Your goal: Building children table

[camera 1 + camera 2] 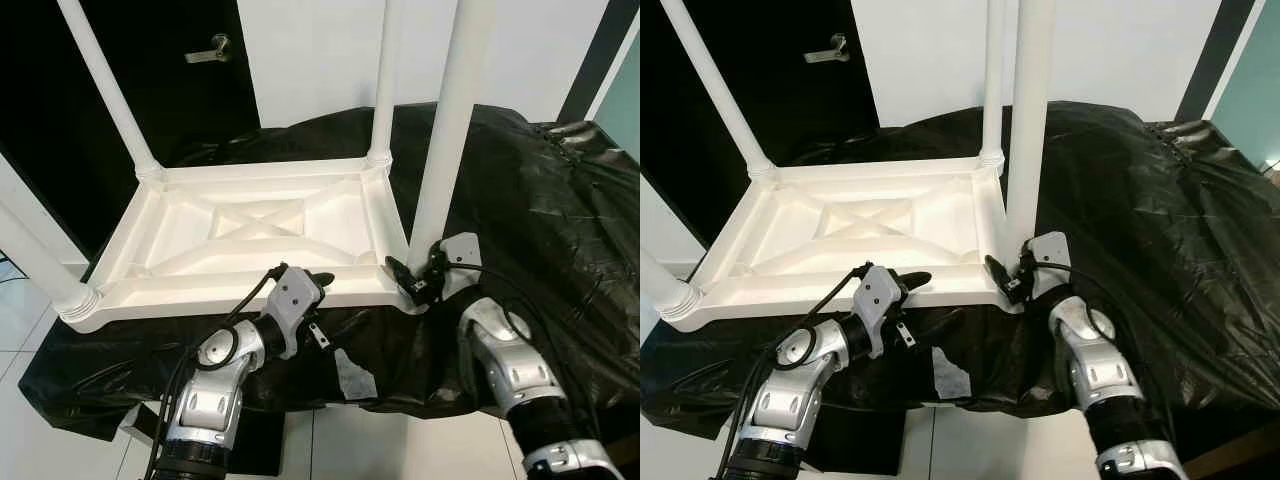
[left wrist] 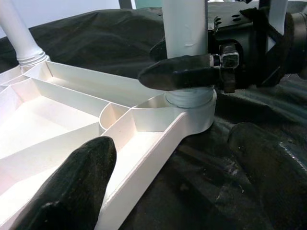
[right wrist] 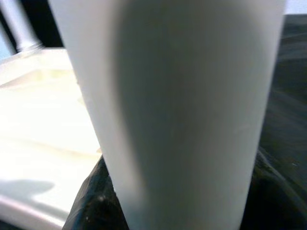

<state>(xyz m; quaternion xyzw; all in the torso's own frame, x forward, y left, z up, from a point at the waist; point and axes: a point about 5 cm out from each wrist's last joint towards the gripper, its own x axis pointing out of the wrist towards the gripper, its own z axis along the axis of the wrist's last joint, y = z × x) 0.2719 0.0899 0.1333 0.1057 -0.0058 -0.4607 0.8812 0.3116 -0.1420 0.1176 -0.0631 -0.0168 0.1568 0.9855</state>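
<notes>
last leg going into the upturned table

the white plastic table top point(image 1: 250, 235) lies upside down on a surface draped in black sheet point(image 1: 540, 190), its ribbed underside facing up. on the left, a leg point(image 1: 35, 265) stands in the near left corner and another leg point(image 1: 105, 85) rises from the far left corner; a third leg point(image 1: 385, 75) stands at the far right.

the left claw point(image 1: 305, 283) sits at the middle of the near rim. its fingers point(image 2: 76, 177) are spread wide, one over the inner ribs and one outside over the sheet, straddling the rim without clamping it, so it holds nothing.

further right, the fourth leg point(image 1: 445, 130) stands upright in the near right corner socket point(image 2: 192, 108). the right claw point(image 1: 415, 278) is closed around its base, just above the socket, one finger point(image 2: 180, 72) crossing the front of the tube.

the table looks like hollow moulded plastic: light, stiff and smooth, so likely slippery under hard fingers. the tall leg gives a lot of leverage, so a grip low by the socket seems the steadiest place to push or twist it home. the rim, stiffened by its ribs, looks the best spot to brace the top and stop it sliding on the slick sheet.
</notes>
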